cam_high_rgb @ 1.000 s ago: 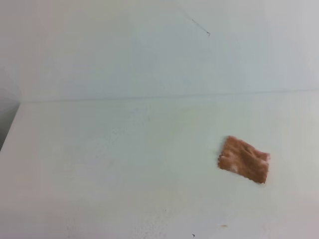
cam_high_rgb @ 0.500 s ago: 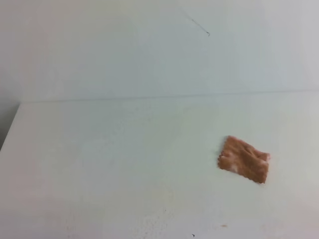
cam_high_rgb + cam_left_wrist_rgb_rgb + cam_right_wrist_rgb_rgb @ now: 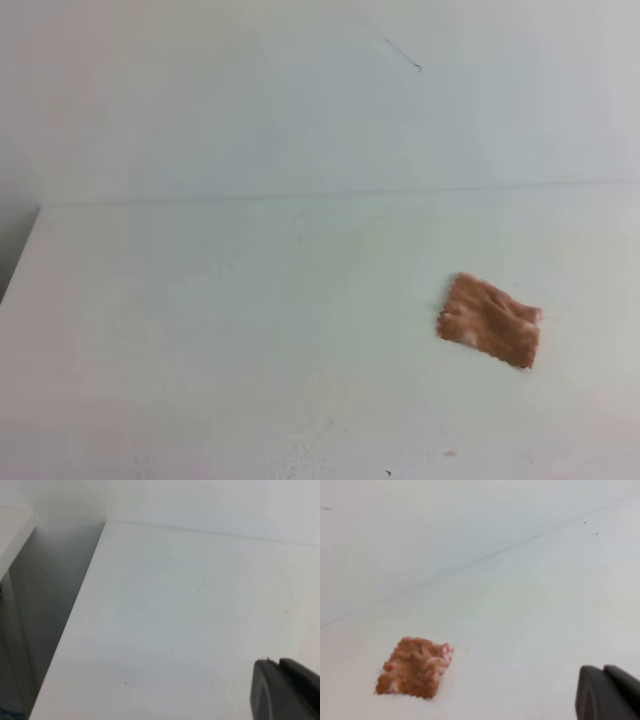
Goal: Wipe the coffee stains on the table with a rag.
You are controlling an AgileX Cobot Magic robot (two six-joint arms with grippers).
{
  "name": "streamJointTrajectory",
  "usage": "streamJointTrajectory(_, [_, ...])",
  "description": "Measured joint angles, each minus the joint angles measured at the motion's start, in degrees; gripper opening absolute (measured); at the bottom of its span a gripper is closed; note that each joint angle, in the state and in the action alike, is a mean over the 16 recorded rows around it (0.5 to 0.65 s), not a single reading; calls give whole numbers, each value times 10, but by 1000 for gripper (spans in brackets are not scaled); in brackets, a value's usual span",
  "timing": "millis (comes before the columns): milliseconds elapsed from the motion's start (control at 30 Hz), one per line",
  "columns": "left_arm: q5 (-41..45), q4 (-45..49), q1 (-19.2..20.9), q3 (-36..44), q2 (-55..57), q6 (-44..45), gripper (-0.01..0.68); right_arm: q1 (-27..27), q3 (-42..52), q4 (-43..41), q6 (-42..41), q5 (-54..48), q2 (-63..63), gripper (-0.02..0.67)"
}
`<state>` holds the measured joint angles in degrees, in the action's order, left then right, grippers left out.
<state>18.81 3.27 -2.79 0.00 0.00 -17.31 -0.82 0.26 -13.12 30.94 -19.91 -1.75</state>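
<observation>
Because no arm appears in the exterior high view, treat the step in hand as the approach to the rag. At the left of the frame the bench is bare white. The left claw shows only as a dark tip at the lower right of its wrist view; its fingers look pressed together. No coffee stains are visible in any view. At the right of centre the rag lies flat, untouched. The right claw also looks pressed together, well apart from the rag. Spread it first, then descend squarely over the cloth's middle and pinch a raised fold.
</observation>
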Motion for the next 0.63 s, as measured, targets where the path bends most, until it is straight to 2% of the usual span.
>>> streamJointTrajectory(633, [0, 0, 0, 0, 0, 0, -3, 0, 1, 20, -26, 19, 2, -1])
